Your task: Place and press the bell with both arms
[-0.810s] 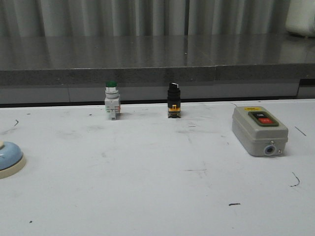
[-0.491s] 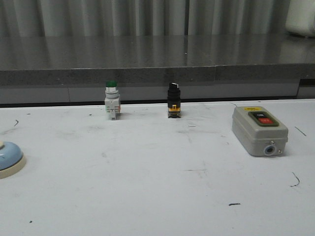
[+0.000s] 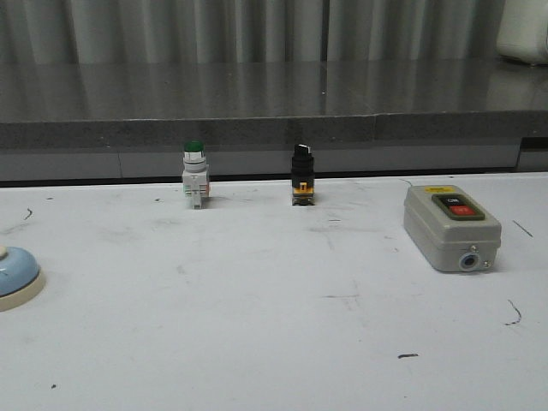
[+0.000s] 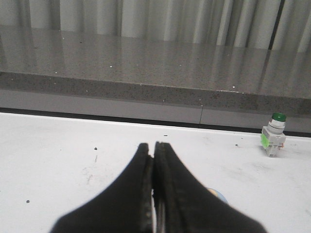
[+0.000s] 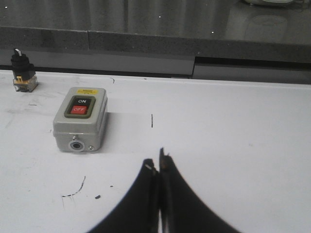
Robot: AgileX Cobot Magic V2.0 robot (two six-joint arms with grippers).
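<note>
Tools left (image 4: 153,148) and right (image 5: 158,167) pressed closed, holding nothing.

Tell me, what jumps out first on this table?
The grey switch box with its red and black buttons sits at the right. Two small switches stand along the back edge, one green-capped, one black. The light-blue bell peeks in at the far left.

Matt white scuffed desk (image 3: 274,325), glossy light-blue bell (image 3: 15,272) with cream base, grey plastic switch box (image 3: 451,226), polished speckled stone ledge (image 3: 274,94), matt black jaws.
</note>
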